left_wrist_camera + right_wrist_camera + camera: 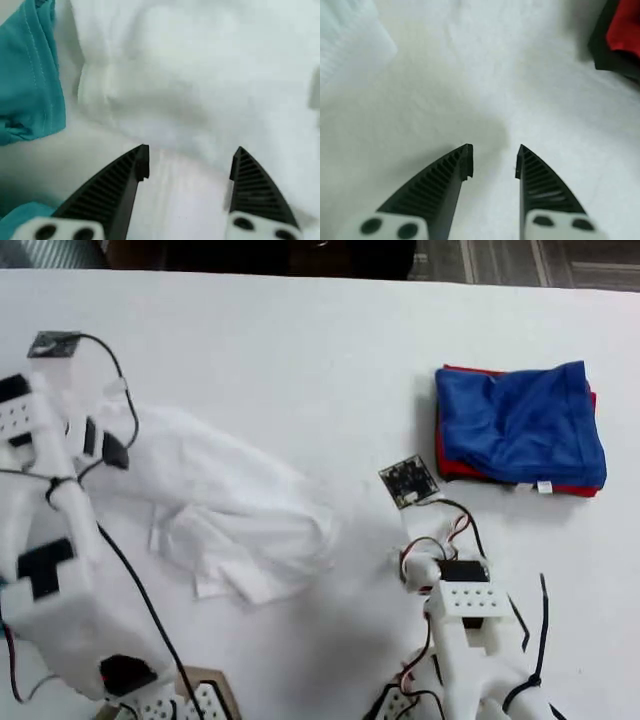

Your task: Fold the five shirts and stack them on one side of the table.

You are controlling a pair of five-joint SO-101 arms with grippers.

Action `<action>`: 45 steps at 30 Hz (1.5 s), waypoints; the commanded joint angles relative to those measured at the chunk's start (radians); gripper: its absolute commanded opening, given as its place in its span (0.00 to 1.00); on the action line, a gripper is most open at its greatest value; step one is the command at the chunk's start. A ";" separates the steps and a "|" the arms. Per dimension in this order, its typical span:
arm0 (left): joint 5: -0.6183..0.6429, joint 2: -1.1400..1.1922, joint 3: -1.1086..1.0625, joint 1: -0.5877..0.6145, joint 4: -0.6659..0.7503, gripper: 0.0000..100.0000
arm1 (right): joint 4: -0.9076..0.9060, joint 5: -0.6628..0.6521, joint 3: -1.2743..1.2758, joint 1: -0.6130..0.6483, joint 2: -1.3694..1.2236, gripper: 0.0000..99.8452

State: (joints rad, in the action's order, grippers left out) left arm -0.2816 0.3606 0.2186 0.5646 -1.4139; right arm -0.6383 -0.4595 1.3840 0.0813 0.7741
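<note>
I see the white shirt (235,525) crumpled in soft folds, left of centre on the white table (300,330). Blue shirt (520,420) lies folded on the red shirt (455,468), far right. Teal shirt (30,75) is bunched beside the white one. Left gripper (192,150) is spread wide over white cloth. Right gripper (494,147) has a narrower gap, over bare table.

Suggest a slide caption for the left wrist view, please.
Open left gripper over a crumpled white shirt, teal garment beside it.
</note>
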 commanded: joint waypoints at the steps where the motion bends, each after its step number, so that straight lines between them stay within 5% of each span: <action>1: 0.077 0.158 0.236 0.011 -0.051 0.28 | 0.007 0.006 -0.005 0.004 0.022 0.15; 8: 0.025 0.483 0.558 0.012 -0.345 0.27 | 0.010 0.008 -0.005 0.004 0.022 0.15; 13: -0.095 0.532 0.581 0.071 -0.373 0.02 | 0.013 0.008 -0.005 0.004 0.022 0.15; 15: -0.101 0.516 0.562 0.112 -0.376 0.04 | 0.013 0.008 -0.005 0.004 0.022 0.15; 20: -0.249 0.373 0.410 0.227 -0.376 0.03 | 0.013 0.008 -0.005 0.004 0.022 0.15; 29: -0.623 -0.186 -0.232 0.315 -0.356 0.03 | 0.013 0.008 -0.005 0.004 0.022 0.15; 34: -0.417 -0.362 -0.249 0.221 -0.183 0.05 | 0.013 0.008 -0.005 0.004 0.022 0.15; 40: -0.069 -0.292 -0.222 0.109 0.020 0.31 | 0.013 0.008 -0.003 0.004 0.022 0.15; 45: 0.026 -0.100 -0.082 0.072 0.144 0.30 | 0.013 0.008 -0.003 0.004 0.022 0.15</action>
State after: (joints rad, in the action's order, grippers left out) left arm -0.2954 0.1903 0.0253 0.6613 -1.3341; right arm -0.6383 -0.4595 1.3840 0.0813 0.7741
